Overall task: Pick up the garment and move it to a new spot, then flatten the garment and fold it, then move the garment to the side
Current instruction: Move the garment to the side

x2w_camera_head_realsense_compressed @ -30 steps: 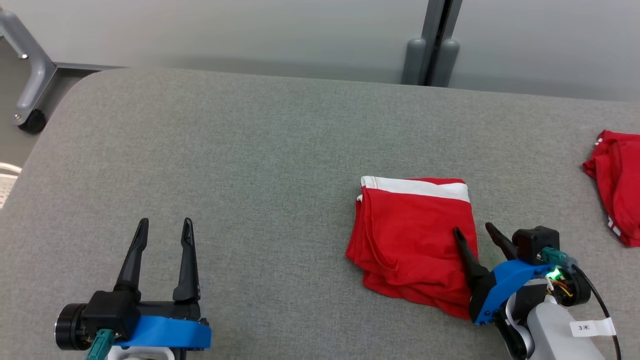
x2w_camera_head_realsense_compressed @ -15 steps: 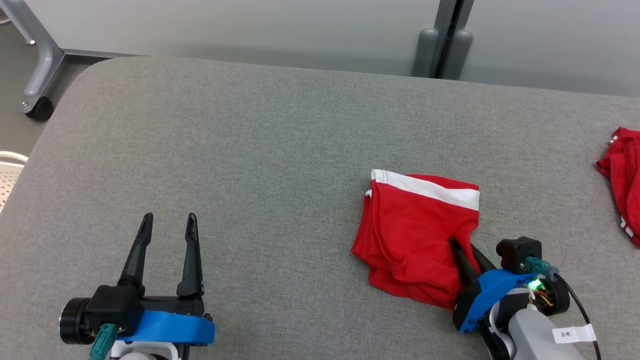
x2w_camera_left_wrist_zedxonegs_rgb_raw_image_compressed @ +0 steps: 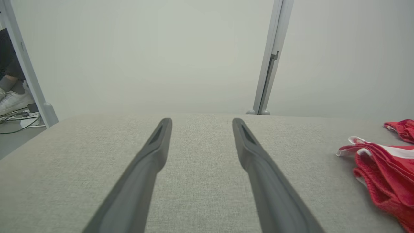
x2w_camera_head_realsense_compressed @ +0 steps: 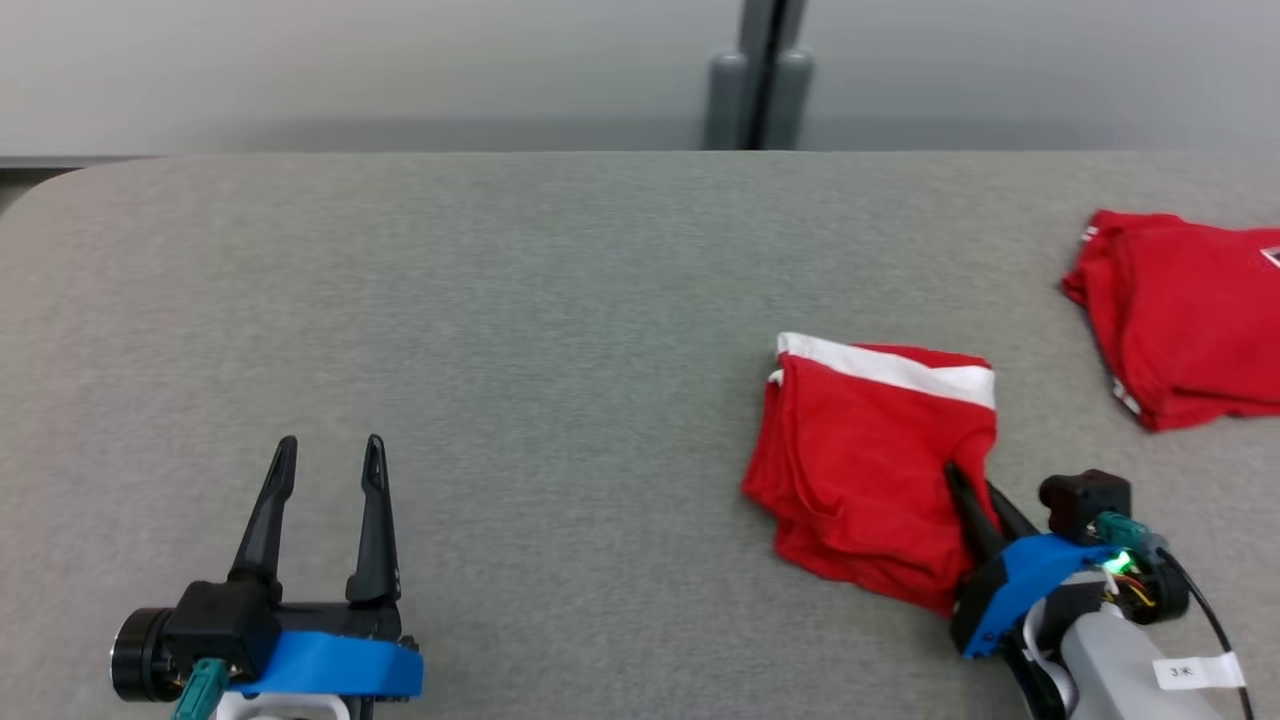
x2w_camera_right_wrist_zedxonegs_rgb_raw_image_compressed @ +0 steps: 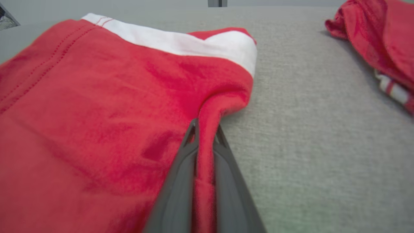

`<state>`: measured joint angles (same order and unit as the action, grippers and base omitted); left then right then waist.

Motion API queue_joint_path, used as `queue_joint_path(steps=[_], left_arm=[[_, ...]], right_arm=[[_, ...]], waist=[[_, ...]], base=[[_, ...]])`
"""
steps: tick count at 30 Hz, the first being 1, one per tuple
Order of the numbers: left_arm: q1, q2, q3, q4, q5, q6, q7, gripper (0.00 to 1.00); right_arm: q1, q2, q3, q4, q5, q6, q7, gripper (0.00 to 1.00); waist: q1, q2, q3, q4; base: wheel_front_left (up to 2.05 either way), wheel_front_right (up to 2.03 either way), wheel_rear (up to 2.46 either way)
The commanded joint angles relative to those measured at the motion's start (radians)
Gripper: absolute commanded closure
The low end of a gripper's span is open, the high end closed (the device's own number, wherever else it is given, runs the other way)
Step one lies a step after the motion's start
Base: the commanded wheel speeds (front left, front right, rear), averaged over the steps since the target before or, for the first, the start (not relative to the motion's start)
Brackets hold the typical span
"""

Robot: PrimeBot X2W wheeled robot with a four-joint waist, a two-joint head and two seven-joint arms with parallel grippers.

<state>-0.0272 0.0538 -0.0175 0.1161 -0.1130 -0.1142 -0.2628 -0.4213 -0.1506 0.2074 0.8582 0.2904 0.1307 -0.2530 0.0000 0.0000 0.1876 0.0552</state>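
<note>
The garment (x2w_camera_head_realsense_compressed: 870, 465) is a folded red piece with a white band along its far edge, lying right of centre on the grey table (x2w_camera_head_realsense_compressed: 550, 300). My right gripper (x2w_camera_head_realsense_compressed: 968, 478) is shut on the garment's right edge, and a ridge of red cloth (x2w_camera_right_wrist_zedxonegs_rgb_raw_image_compressed: 207, 136) is pinched between its fingers. The garment (x2w_camera_left_wrist_zedxonegs_rgb_raw_image_compressed: 381, 168) also lies at the right of the left wrist view. My left gripper (x2w_camera_head_realsense_compressed: 325, 455) is at the lower left, open, with nothing between its fingers (x2w_camera_left_wrist_zedxonegs_rgb_raw_image_compressed: 155, 152).
A second red garment (x2w_camera_head_realsense_compressed: 1180, 315) lies at the table's far right, and its edge (x2w_camera_right_wrist_zedxonegs_rgb_raw_image_compressed: 375, 35) is at the upper right in the right wrist view. A grey partition post (x2w_camera_head_realsense_compressed: 760, 75) stands behind the table. A person's shoe (x2w_camera_left_wrist_zedxonegs_rgb_raw_image_compressed: 13, 100) is on the floor at the left.
My right gripper closed on the garment's right edge, bunching the cloth into a ridge. The head camera turned, shifting the whole picture. The left gripper moved a little.
</note>
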Motion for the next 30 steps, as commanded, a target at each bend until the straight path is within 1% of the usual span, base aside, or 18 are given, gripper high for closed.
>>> queue_joint_path(steps=[1, 6, 7, 11, 14, 17, 22, 27, 30], left_arm=[[-0.005, -0.001, -0.004, -0.005, 0.005, 0.0, -0.002, 0.0], [-0.029, 0.003, -0.003, -0.007, 0.01, -0.003, -0.002, 0.0], [-0.029, 0.003, -0.003, -0.007, 0.01, -0.003, -0.002, 0.0], [-0.045, 0.011, -0.003, -0.007, 0.016, -0.006, -0.002, 0.0], [-0.058, 0.015, -0.004, -0.006, 0.02, -0.006, -0.002, 0.0], [-0.067, 0.014, -0.009, -0.006, 0.026, -0.007, -0.002, 0.0], [-0.089, 0.018, -0.012, -0.012, 0.027, -0.008, -0.002, 0.0], [-0.113, 0.022, -0.013, -0.026, 0.031, -0.009, -0.002, 0.0], [-0.131, 0.027, -0.014, -0.039, 0.037, -0.01, -0.002, 0.0]], right_arm=[[0.02, -0.032, -0.007, -0.007, 0.015, 0.0, -0.008, 1.0], [0.037, -0.082, -0.014, -0.031, 0.031, 0.0, -0.011, 1.0], [0.037, -0.082, -0.014, -0.031, 0.031, 0.0, -0.011, 1.0], [0.042, -0.111, -0.02, -0.052, 0.034, 0.0, -0.011, 1.0], [0.028, -0.129, -0.013, -0.07, 0.023, 0.0, -0.012, 1.0], [0.005, -0.139, 0.004, -0.101, 0.005, 0.0, -0.012, 1.0], [-0.067, -0.179, 0.033, -0.15, -0.036, 0.0, -0.012, 1.0], [-0.193, -0.251, 0.074, -0.162, -0.045, 0.0, 0.02, 1.0], [-0.279, -0.323, 0.103, -0.153, -0.039, 0.0, 0.049, 1.0]], waist=[[0.0, 0.0, -0.013, -0.06], [0.0, 0.0, 0.005, -0.148], [0.0, 0.0, 0.005, -0.148], [0.0, 0.0, 0.023, -0.201], [0.0, 0.0, 0.034, -0.223], [0.0, 0.0, 0.041, -0.226], [0.0, 0.0, 0.066, -0.208], [0.0, 0.0, 0.127, -0.18], [0.0, 0.0, 0.177, -0.168]], base=[[0.0, 0.0, 0.0], [0.0, 0.0, 0.0], [0.0, 0.0, 0.0], [0.0, 0.0, 0.0], [0.0, 0.0, 0.0], [0.0, 0.0, 0.0], [0.0, 0.0, 0.0], [0.0, 0.0, 0.0], [0.0, 0.0, 0.0]])
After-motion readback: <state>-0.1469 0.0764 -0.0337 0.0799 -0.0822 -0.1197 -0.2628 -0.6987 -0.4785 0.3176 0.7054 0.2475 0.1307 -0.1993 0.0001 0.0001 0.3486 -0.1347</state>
